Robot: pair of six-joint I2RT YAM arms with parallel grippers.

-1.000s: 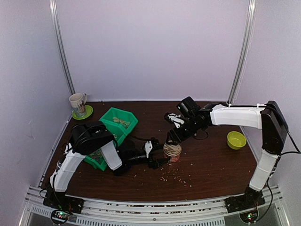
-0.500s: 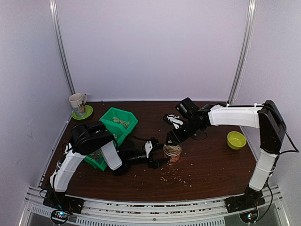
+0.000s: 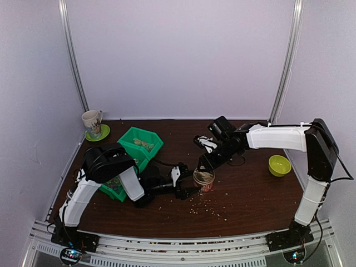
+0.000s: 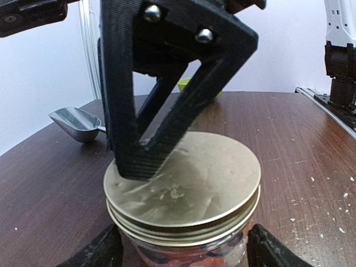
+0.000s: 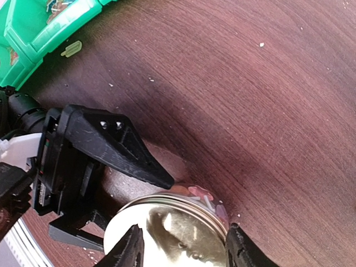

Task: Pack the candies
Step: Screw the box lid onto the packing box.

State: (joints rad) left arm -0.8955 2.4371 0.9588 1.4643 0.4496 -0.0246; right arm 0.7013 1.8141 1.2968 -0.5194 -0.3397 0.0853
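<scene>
Right gripper [image 5: 183, 245] jaws have narrowed to straddle the gold lid [image 4: 203, 183] sitting on the glass jar [image 3: 204, 181], can't tell if clamped yet, left gripper [image 4: 183, 253] grasps the jar body, candies [image 5: 201, 194] already inside, so lid closing looks next.

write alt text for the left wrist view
A glass jar of candies, capped with a gold lid, fills the close-up, held low down between the left gripper's two black fingers, while a black fingertip of the right gripper rests on the lid's left edge. Behind, on the brown table, lie a metal scoop and pale crumbs.
</scene>
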